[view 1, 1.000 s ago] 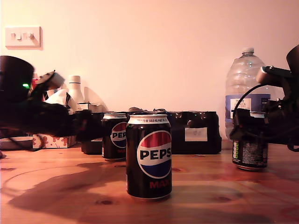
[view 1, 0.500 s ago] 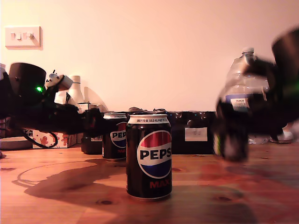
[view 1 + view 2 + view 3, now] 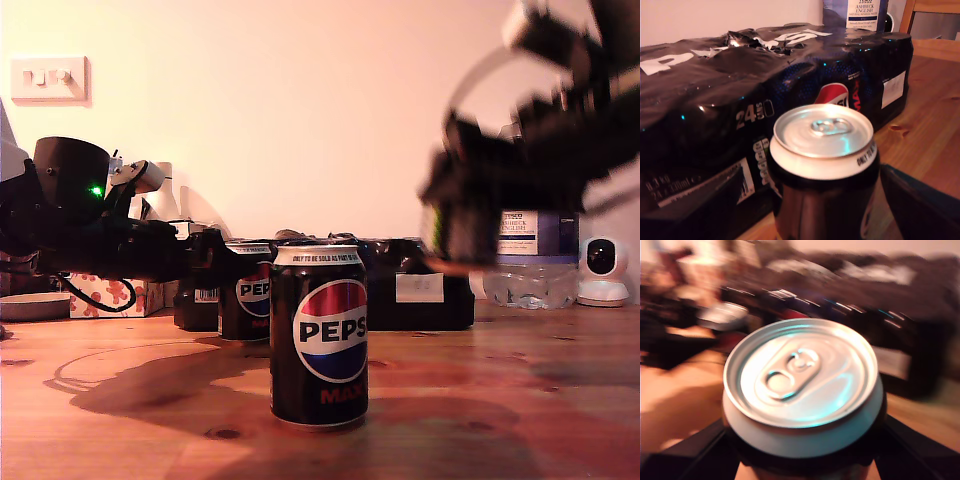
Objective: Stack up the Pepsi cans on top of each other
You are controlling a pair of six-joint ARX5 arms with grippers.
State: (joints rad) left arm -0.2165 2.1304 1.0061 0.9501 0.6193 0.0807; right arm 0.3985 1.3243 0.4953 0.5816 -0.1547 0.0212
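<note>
My second gripper (image 3: 470,215) clamps a raised can (image 3: 802,390), my first gripper (image 3: 215,262) brackets the rear can (image 3: 822,145), grip unclear; next, lower onto the front can (image 3: 319,335).

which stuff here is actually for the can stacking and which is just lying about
For the job:
- front Pepsi can, standing alone
- rear Pepsi can, at my first claw
- lifted Pepsi can, in my second claw, blurred in the exterior view

Just lying about:
- Pepsi Max multipack
- water bottle
- white camera
- tissue box
- light switch
</note>
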